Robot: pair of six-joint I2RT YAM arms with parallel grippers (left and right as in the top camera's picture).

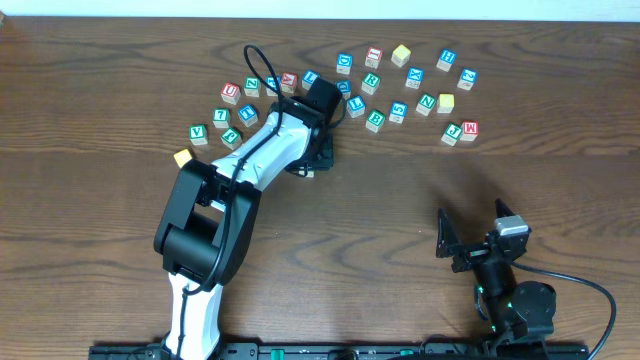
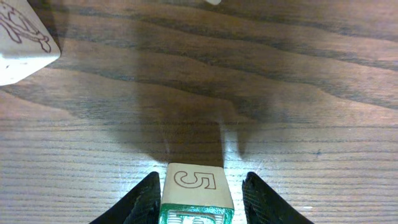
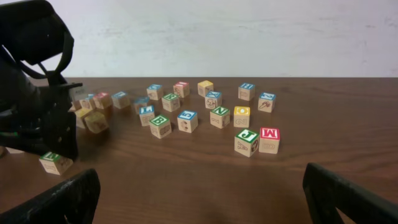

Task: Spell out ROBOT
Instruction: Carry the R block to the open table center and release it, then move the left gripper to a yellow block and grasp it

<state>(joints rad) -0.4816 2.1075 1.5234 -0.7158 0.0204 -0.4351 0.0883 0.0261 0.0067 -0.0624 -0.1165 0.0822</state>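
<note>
A small wooden cube (image 2: 198,182) with a green-edged top and a 5 on its side sits between my left gripper's (image 2: 200,202) fingers, low over the table; its letter cannot be read. The left finger lies against it and the right finger is a sliver away. The right wrist view shows this cube (image 3: 55,163) under the left arm. A green R cube (image 1: 371,80), a green B cube (image 1: 375,119) and a yellow cube (image 1: 446,102) lie in the scattered cluster at the back. My right gripper (image 1: 477,232) stands open and empty at the front right.
Several other letter cubes lie in an arc across the back, among them a green J (image 1: 451,132) and a red M (image 1: 469,129). A lone yellow cube (image 1: 182,157) sits left of the left arm. Another pale cube corner (image 2: 22,43) shows close by.
</note>
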